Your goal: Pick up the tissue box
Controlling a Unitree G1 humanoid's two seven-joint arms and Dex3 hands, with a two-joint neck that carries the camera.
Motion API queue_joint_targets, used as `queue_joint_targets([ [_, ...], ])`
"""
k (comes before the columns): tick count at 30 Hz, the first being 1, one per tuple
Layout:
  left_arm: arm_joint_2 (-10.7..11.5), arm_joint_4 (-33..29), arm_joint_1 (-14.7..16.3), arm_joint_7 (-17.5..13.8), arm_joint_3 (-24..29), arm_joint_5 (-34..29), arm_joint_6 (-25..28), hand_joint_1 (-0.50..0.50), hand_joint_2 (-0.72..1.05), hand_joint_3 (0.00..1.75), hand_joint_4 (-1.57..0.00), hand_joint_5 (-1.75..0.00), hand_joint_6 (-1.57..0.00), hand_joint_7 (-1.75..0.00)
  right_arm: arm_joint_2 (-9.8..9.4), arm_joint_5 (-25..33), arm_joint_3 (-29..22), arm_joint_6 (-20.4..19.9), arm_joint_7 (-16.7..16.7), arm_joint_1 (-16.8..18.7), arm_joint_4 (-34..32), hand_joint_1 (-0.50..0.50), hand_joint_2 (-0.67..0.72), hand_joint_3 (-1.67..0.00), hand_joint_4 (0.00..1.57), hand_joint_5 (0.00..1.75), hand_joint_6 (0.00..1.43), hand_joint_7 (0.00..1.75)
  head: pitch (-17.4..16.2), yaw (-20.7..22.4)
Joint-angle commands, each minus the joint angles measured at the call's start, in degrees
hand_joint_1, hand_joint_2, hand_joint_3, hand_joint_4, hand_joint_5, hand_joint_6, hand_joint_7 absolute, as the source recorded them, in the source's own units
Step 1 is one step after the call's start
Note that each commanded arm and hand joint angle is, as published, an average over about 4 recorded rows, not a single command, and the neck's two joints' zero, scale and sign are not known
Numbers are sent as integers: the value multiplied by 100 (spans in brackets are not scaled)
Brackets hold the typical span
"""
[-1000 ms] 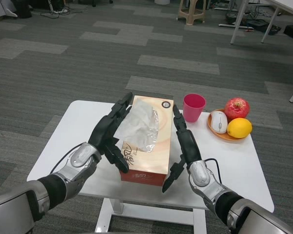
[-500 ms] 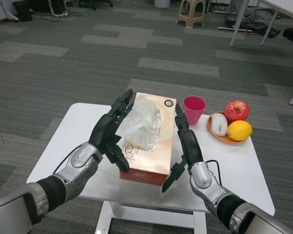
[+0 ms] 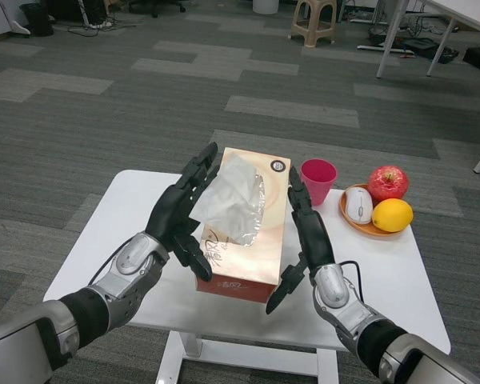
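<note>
From the head view I saw the tissue box (image 3: pixel 244 228) in the middle of the white table (image 3: pixel 384 272), between my two hands, with its near end toward the front edge. It was an orange and cream box, and a crumpled white tissue (image 3: pixel 234 202) stood out of its top. My left hand (image 3: pixel 180 214) lay flat against the left side of the box, with the fingers stretched out along that side toward the far edge of the table. My right hand (image 3: pixel 304 236) lay in the same way against the right side, fingers straight and pointing away from me. So both hands pressed the box from its two sides, not curled around it, and the box was held between the two palms. I could not tell if the bottom of the box was resting on the table or just above it. Near the far right part of the table stood a pink cup (image 3: pixel 318 181), just beside the far end of the box. Toward the right edge was an orange plate (image 3: pixel 360 226) that carried a red apple (image 3: pixel 387 182), a yellow lemon (image 3: pixel 393 214) and a white computer mouse (image 3: pixel 358 204).
</note>
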Motion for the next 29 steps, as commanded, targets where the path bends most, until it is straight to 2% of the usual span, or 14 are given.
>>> queue_joint_targets([
  [1, -110, -189, 98, -261, -133, 185, -19, 50, -46, 0, 0, 0, 0, 0, 78, -5, -52, -113, 33, -115, -162, -46, 47, 0, 1, 0, 0, 0, 11, 5],
  [25, -112, -191, 116, -261, -92, 194, -19, 50, -46, 0, 0, 0, 0, 0, 72, -14, -142, -120, 35, -115, -211, -46, 47, 0, 1, 0, 0, 0, 29, 21],
  [29, -110, -198, 116, -261, -92, 194, -19, 50, -40, 0, 0, 0, 0, 0, 69, -14, -150, -122, 33, -115, -220, -46, 47, 0, 1, 0, 0, 0, 29, 21],
])
